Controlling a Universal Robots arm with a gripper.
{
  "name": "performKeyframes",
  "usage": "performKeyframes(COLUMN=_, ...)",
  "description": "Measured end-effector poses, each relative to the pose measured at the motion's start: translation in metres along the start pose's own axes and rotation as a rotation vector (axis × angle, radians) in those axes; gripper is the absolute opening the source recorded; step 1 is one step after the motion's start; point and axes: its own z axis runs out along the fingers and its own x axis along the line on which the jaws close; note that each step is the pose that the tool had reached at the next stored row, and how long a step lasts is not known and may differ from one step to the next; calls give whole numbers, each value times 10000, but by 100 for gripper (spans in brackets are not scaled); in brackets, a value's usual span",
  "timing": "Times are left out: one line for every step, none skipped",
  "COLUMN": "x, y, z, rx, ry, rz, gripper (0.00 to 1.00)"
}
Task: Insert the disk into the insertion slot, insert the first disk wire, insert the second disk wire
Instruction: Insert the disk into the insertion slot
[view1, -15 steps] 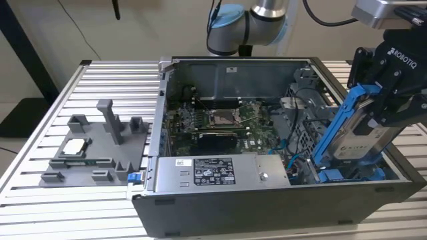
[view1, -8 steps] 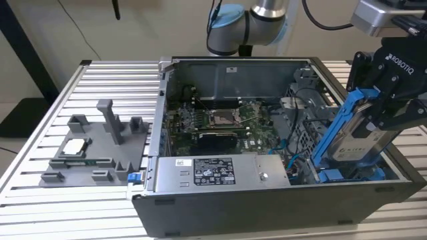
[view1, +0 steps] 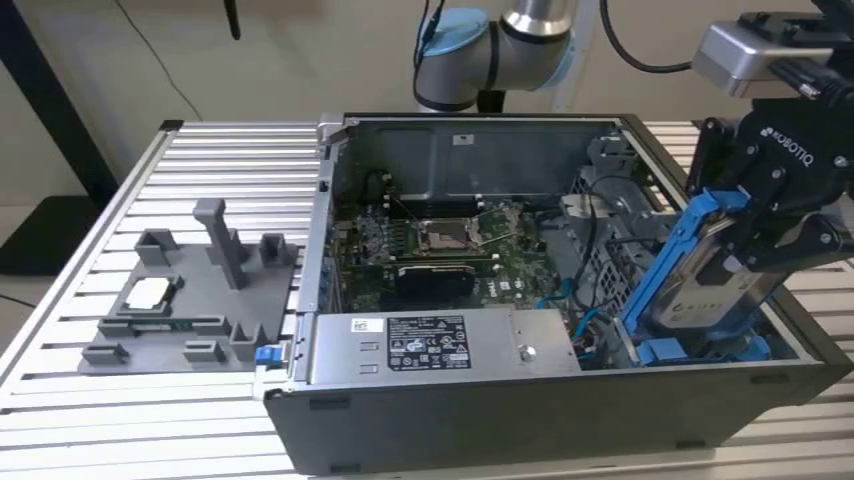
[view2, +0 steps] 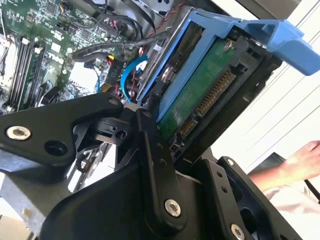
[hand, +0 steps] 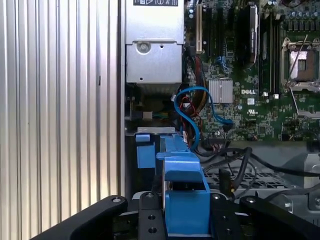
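The disk (view1: 707, 295), a silver drive in a bright blue frame, is clamped between the fingers of the gripper (view1: 754, 245). It is held at the end of the open computer case (view1: 534, 405) on the exterior view's right. Its long axis is steeply tilted: the lower end is down at the drive bay (view1: 694, 350), and the upper end leans toward the exterior view's right. Whether the lower end is seated cannot be told. In the second wrist view the green circuit board (view2: 200, 95) and its row of gold connectors are exposed on the underside.

Inside the case lie the motherboard (view1: 441, 240), a grey power-supply box (view1: 441, 345) with a white sticker, and a looped blue cable (hand: 192, 110). The case is set on a slatted metal table (view1: 80, 420). Beside it, on the exterior view's left, a grey fixture (view1: 200, 300) holds a small silver chip (view1: 147, 292). A person's hand (view2: 305, 160) is seen in the second wrist view.
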Motion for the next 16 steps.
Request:
performKeyframes(x=0, y=-1, z=18, rx=-4, ry=1, rz=0, gripper=32)
performKeyframes(x=1, y=-2, z=36, rx=-7, ry=0, rz=0, gripper=32)
performKeyframes(x=1, y=-3, z=54, rx=-8, ry=0, rz=1, gripper=32)
performKeyframes(x=1, y=-4, z=73, rx=-8, ry=0, rz=0, gripper=32)
performKeyframes(x=2, y=-5, z=91, rx=-8, ry=0, rz=0, gripper=32)
performKeyframes(x=2, y=-6, z=109, rx=-8, ry=0, rz=0, gripper=32)
performKeyframes(x=2, y=-7, z=127, rx=-8, ry=-1, rz=0, gripper=32)
performKeyframes(x=2, y=-8, z=135, rx=-8, ry=-1, rz=1, gripper=32)
performKeyframes(x=2, y=-8, z=134, rx=-8, ry=1, rz=0, gripper=32)
performKeyframes(x=2, y=-8, z=134, rx=-8, ry=3, rz=0, gripper=32)
performKeyframes(x=2, y=-8, z=134, rx=-8, ry=3, rz=1, gripper=32)
performKeyframes(x=2, y=-8, z=135, rx=-9, ry=3, rz=0, gripper=32)
performKeyframes(x=2, y=-8, z=136, rx=-9, ry=1, rz=0, gripper=32)
performKeyframes(x=2, y=-8, z=137, rx=-9, ry=-1, rz=0, gripper=32)
performKeyframes(x=2, y=-8, z=136, rx=-9, ry=1, rz=0, gripper=34)
performKeyframes(x=2, y=-8, z=137, rx=-9, ry=1, rz=0, gripper=34)
